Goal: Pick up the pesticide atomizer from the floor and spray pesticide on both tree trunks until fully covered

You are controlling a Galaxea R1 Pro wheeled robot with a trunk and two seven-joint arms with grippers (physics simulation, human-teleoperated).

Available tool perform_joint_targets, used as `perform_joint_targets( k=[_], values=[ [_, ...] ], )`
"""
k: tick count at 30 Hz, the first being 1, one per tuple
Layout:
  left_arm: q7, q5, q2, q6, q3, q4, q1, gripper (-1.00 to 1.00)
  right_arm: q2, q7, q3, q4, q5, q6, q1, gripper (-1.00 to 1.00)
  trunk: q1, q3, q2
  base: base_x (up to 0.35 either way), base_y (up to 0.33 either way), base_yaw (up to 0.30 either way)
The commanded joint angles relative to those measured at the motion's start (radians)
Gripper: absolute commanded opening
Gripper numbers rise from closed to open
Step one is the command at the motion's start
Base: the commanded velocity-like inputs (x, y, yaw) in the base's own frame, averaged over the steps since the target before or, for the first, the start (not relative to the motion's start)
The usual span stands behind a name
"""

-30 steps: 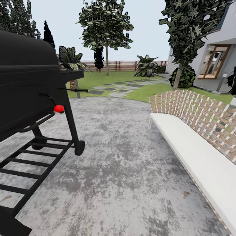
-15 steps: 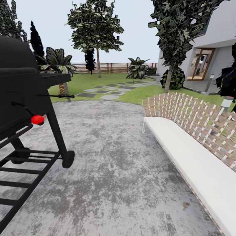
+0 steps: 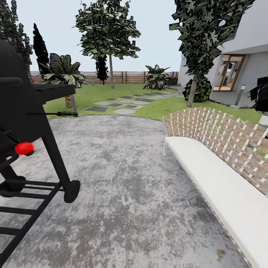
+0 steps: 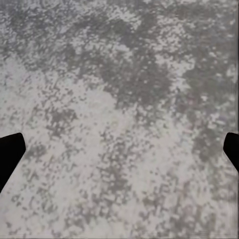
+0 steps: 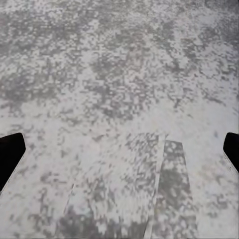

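Paving (image 3: pixel 126 193) runs between grill (image 3: pixel 22 123), bench (image 3: pixel 219 186)

A mottled grey concrete patio (image 3: pixel 130 193) opening onto a fenced lawn under a pale overcast sky.

A black wheeled barbecue grill (image 3: pixel 26 123) with a red knob (image 3: pixel 24 148) stands at the left edge of the patio; along the right runs a long white-cushioned bench (image 3: pixel 219 193) with a woven tan-and-white backrest (image 3: pixel 223 137). Beyond the paving, flat grey stepping stones (image 3: pixel 119 106) cross the green grass (image 3: pixel 163 106) toward a brown horizontally slatted wooden fence (image 3: pixel 130 77). At the far right stands a light grey house wall (image 3: pixel 257 41) with a wood-framed glass door (image 3: pixel 229 72). The light is even, with no hard shadows.
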Motion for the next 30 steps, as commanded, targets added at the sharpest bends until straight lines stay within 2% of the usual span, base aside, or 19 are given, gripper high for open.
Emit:
perform_joint_targets(
  k=[1, 30],
  values=[
    [-0.001, 0.01, 0.0, -0.003, -0.005, 0.001, -0.001, 1.0, 0.0, 0.0, 0.001, 0.001, 0.002, -0.003, 0.0, 1.0, 0.0, -0.001, 0.0, 0.338, 0.0, 0.0],
    [-0.001, 0.01, 0.0, -0.003, -0.005, 0.003, -0.001, 1.0, 0.0, -0.001, 0.001, 0.002, 0.002, -0.003, 0.0, 1.0, 0.0, -0.001, 0.0, 0.338, 0.0, -0.002]
  ],
)
